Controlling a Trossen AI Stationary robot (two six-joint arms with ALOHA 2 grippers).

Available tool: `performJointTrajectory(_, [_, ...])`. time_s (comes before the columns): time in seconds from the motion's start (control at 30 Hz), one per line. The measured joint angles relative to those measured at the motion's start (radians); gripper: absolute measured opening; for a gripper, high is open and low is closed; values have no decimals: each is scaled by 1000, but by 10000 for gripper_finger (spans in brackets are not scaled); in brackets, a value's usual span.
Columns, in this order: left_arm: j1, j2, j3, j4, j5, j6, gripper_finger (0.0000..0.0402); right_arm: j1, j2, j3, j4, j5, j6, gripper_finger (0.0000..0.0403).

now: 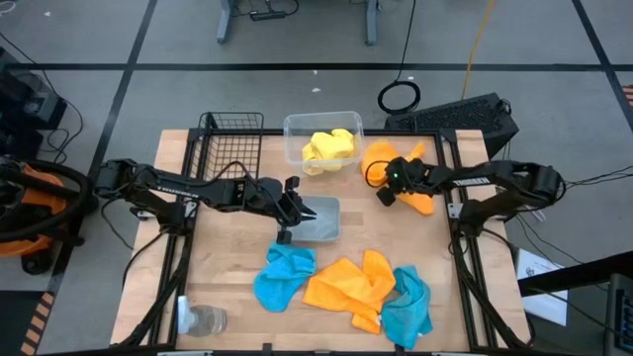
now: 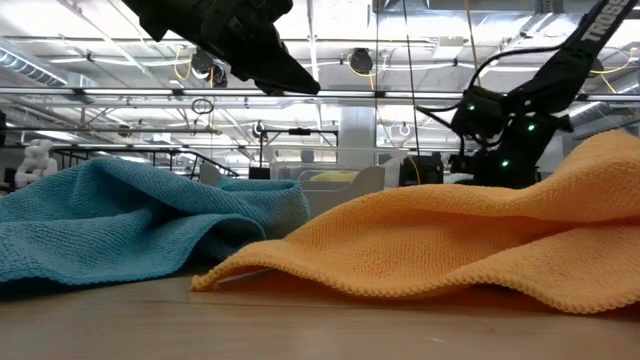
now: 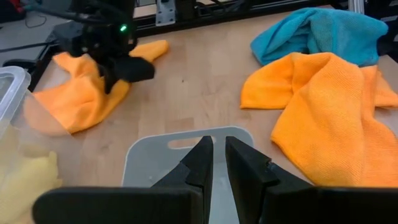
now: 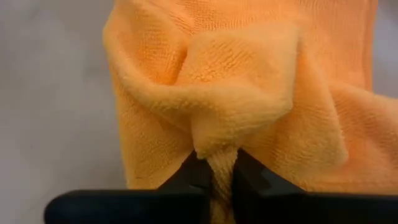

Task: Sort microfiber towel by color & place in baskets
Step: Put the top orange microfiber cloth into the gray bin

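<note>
The right gripper (image 1: 388,184) is pinching a fold of an orange microfiber towel (image 1: 396,158) near the table's far right edge, just beside the clear plastic tub (image 1: 292,133); in the right wrist view its fingers (image 4: 193,174) are sitting closed on a bunched ridge of the orange cloth (image 4: 249,93); the left gripper (image 3: 213,163) is hanging over the grey tray (image 1: 328,225) at the table's middle, its jaws drawn narrow with only a slim gap between them and nothing gripped; a yellow towel (image 1: 328,148) is lying inside the clear tub; the black wire-mesh basket (image 1: 229,148) is standing at the far left, beside the tub; along the near edge a blue towel (image 1: 282,277) is lying just beside a second, larger orange towel (image 1: 351,285), which is touching another blue towel (image 1: 407,307) on its right; a clear plastic bottle (image 1: 203,319) is lying on the table (image 1: 227,267) at the near left corner, well apart from the baskets.
</note>
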Motion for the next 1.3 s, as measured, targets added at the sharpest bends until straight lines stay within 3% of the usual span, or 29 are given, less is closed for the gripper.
performJointTrajectory(0.23, [0,0,0,18,0,11,52,240,-243,-2,-170,-8,195,5])
performJointTrajectory(0.47, [-2,23,0,211,-2,24,52,529,-462,0,-65,35,231,6])
performJointTrajectory(0.67, [-5,68,9,328,-1,24,52,698,-576,4,106,79,100,6])
performJointTrajectory(0.9, [-6,106,5,417,17,25,55,804,-565,4,395,80,-192,6])
performJointTrajectory(1.07, [-28,123,7,545,48,18,109,820,-532,4,557,77,-369,6])
performJointTrajectory(1.3, [-89,124,7,665,3,21,254,819,-468,4,677,60,-520,6])
